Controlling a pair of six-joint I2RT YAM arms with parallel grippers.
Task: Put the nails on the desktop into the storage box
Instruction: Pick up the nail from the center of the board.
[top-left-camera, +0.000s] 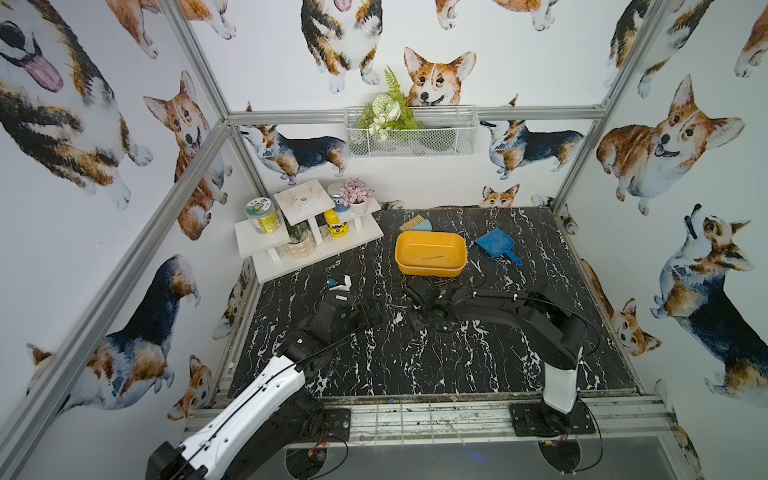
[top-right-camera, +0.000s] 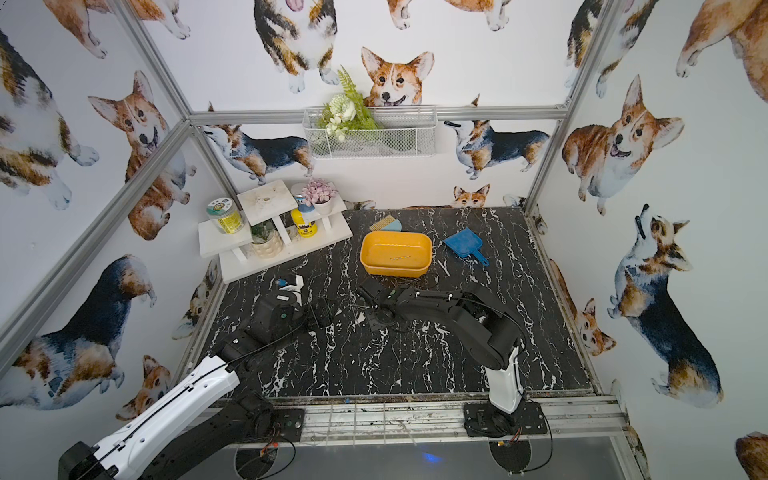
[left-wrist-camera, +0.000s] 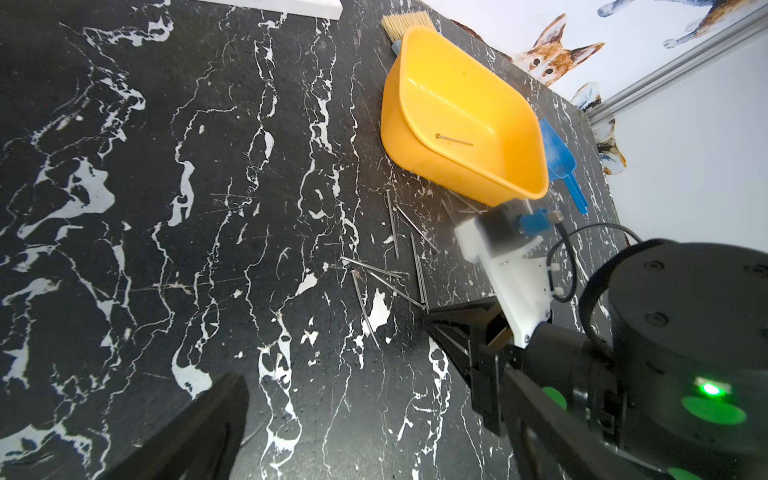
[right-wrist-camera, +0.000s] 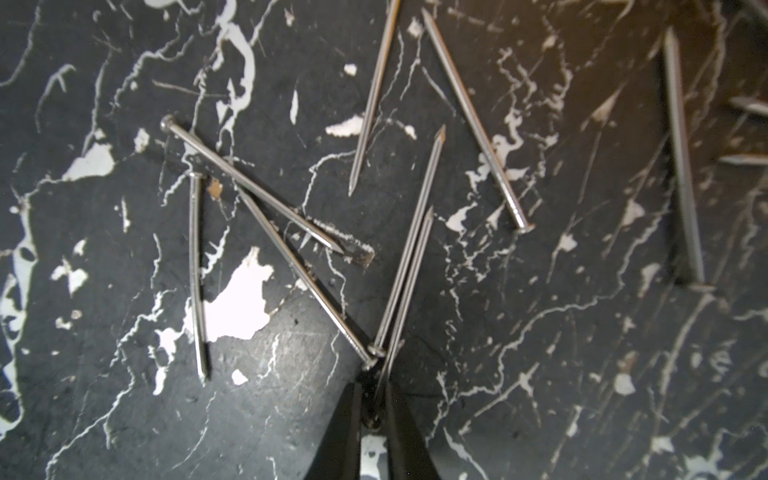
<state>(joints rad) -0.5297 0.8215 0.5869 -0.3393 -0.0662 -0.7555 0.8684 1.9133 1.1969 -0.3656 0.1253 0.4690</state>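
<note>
Right wrist view is showing the right end effector (right-wrist-camera: 374, 392) sitting low over the nails (right-wrist-camera: 257, 189) scattered on the worktop (right-wrist-camera: 540, 374). Its fingers (right-wrist-camera: 347, 436) are standing nearly together on either side of one nail (right-wrist-camera: 407, 291), though I cannot tell whether they are clamping it. In a top view the left end effector (top-left-camera: 375, 312) is hanging beside the pile, jaws wide apart and empty, while the box (left-wrist-camera: 415, 166) is sitting just behind the nails, holding a single nail (left-wrist-camera: 454, 140).
</note>
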